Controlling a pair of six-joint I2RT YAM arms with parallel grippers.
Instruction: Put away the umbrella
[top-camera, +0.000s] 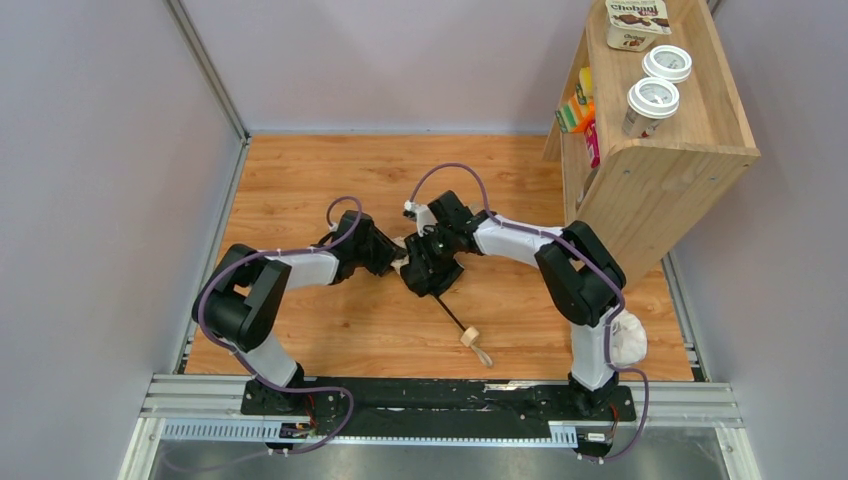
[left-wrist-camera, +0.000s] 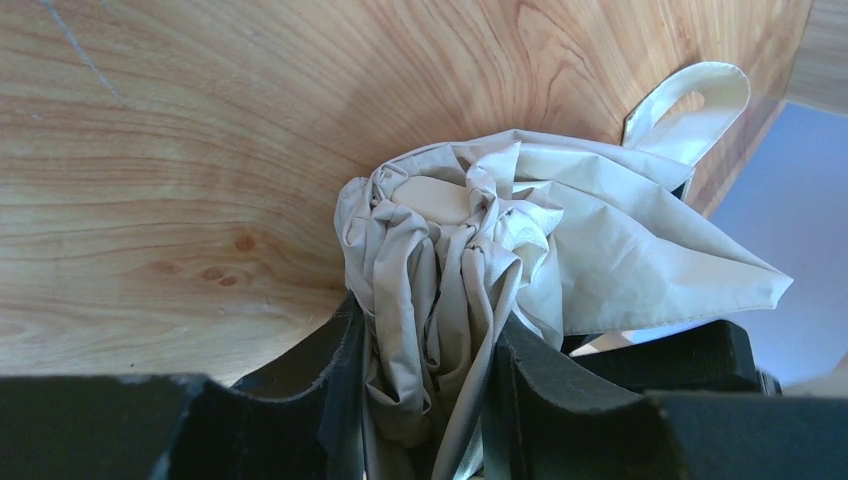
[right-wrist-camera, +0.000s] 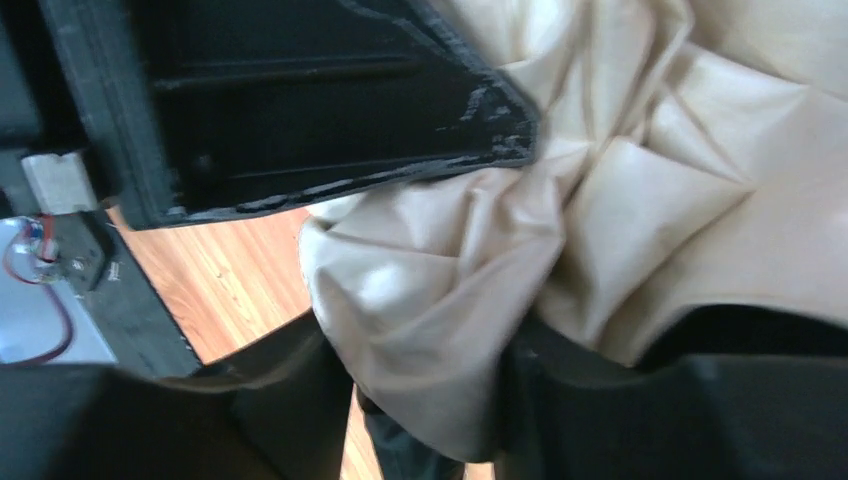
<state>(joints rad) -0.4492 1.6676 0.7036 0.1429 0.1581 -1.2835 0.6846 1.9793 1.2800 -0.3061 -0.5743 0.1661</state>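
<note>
1. The umbrella (top-camera: 451, 317) lies mid-surface (top-camera: 300, 180), with its bunched canopy (left-wrist-camera: 470, 250) between my two pincers.
2. The left pincer (left-wrist-camera: 430, 400) is clamped on canopy folds. The right pincer (right-wrist-camera: 440, 400) is opening around cream fabric.
3. Long axis: the shaft (top-camera: 445, 308) runs from the pincers toward 5 o'clock and ends at the knob handle (top-camera: 470, 338), which lies free.
4. Judgement: both arms are equally near the canopy end, and neither is near the handle.

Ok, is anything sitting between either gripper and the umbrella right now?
Nothing visible. The left gripper has its jaws closed directly on, and the right gripper is opening its jaws around, the bunched canopy of the pale cream fabric umbrella, with no other object between.
</note>
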